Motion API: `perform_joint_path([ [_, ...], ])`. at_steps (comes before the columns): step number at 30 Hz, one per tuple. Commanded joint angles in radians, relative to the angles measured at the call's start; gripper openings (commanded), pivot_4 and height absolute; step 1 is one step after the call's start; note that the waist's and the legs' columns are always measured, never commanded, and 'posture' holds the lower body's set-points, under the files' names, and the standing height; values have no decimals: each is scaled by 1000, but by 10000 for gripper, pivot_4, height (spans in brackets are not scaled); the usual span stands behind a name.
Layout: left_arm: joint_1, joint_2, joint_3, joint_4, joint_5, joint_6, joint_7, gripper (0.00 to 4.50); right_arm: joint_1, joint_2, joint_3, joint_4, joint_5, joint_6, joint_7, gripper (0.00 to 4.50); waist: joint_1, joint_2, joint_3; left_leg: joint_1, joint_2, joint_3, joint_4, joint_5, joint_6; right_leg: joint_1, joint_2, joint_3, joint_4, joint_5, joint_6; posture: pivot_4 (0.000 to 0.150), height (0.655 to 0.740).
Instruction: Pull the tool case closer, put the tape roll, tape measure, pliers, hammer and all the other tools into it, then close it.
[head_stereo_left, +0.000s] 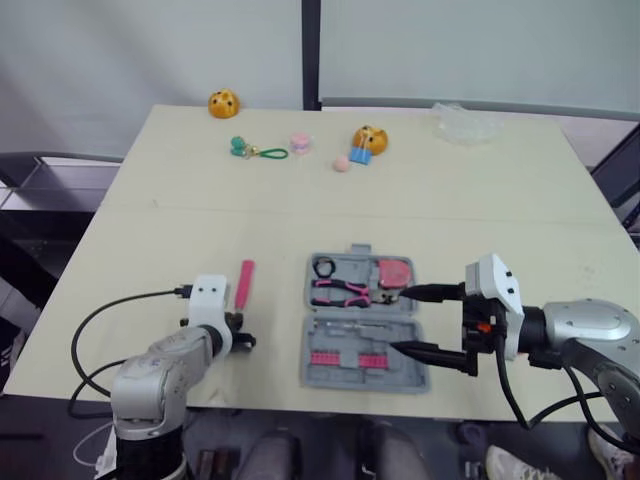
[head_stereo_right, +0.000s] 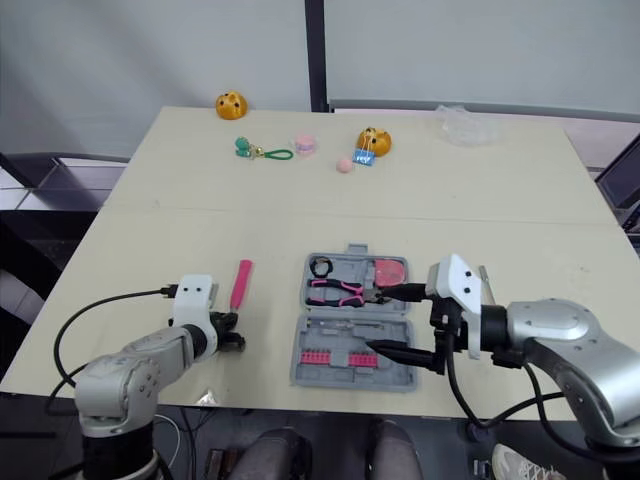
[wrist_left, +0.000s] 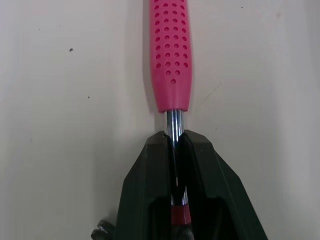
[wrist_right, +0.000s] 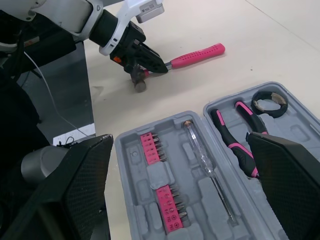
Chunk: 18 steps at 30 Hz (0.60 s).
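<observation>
Near the front edge of the tabletop (head_stereo_left: 150, 260), left gripper (wrist_left: 175, 137) clamps the hammer (wrist_left: 170, 55) on slick steel beside its heavy head: likely balanced. Right gripper (head_stereo_left: 398, 320) gapes wide.

We find the tool case (head_stereo_left: 365, 322) near the front edge of the table (head_stereo_left: 200, 200), the hammer (head_stereo_left: 244, 281) lying left of it; pliers (head_stereo_left: 338, 290), tape roll (head_stereo_left: 324, 267) and tape measure (head_stereo_left: 396, 272) sit in its rear half.
</observation>
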Motion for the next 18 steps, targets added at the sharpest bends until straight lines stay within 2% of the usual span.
perform_joint_path([
  [1,-1,25,4,46,17,-36,-20,822,10,-16,-48,-28,-11,-26,-8,45000,2,0,0,0,0,0,0,0,0,0,0,0,0,0,0,1500,7400],
  [3,-3,35,24,39,3,-39,-42,9488,16,-16,-51,-30,-16,-31,-10,45000,2,1,0,0,0,0,0,0,0,0,-1,0,0,0,0,1500,7400],
  [4,-5,52,35,29,-11,-31,-66,12415,17,-15,-53,-32,-18,-32,-11,45000,2,0,0,0,0,0,0,0,0,0,-1,0,0,0,0,1500,7400],
  [7,-35,150,94,0,-85,12,-185,26440,22,-13,-57,-36,-21,-36,-16,45000,-1,0,1,0,0,0,-2,0,0,-1,-1,0,-1,0,-1,1500,7400],
  [8,-43,210,99,-2,-111,14,-238,31981,23,-12,-58,-37,-21,-38,-17,45000,-5,0,1,0,1,0,-2,0,-1,-1,0,-1,-1,-1,-1,1500,7400],
  [11,-76,489,50,37,-225,-96,-557,44340,22,-7,-60,-37,-17,-41,-18,45000,-18,-1,3,-1,1,-1,-3,1,-3,-2,1,-2,-1,-1,-2,1500,7400],
  [13,-82,678,-48,94,-223,-258,-791,44340,20,1,-52,-32,-23,-47,-20,45000,-21,0,4,-1,1,-1,-4,2,-3,-3,0,-2,1,-2,-3,1500,7400],
  [15,-102,813,-160,196,-149,-509,-995,44340,17,9,-38,-26,-35,-57,-25,45000,-21,6,6,-1,0,-1,-5,2,-3,-3,0,-2,-1,-2,-4,1500,7400],
  [18,-188,904,-321,378,18,-929,-1221,44340,24,21,-27,-34,-46,-65,-35,45000,-18,8,7,0,-3,0,-10,3,-2,-3,-3,-2,-3,-2,-3,1500,7400],
])
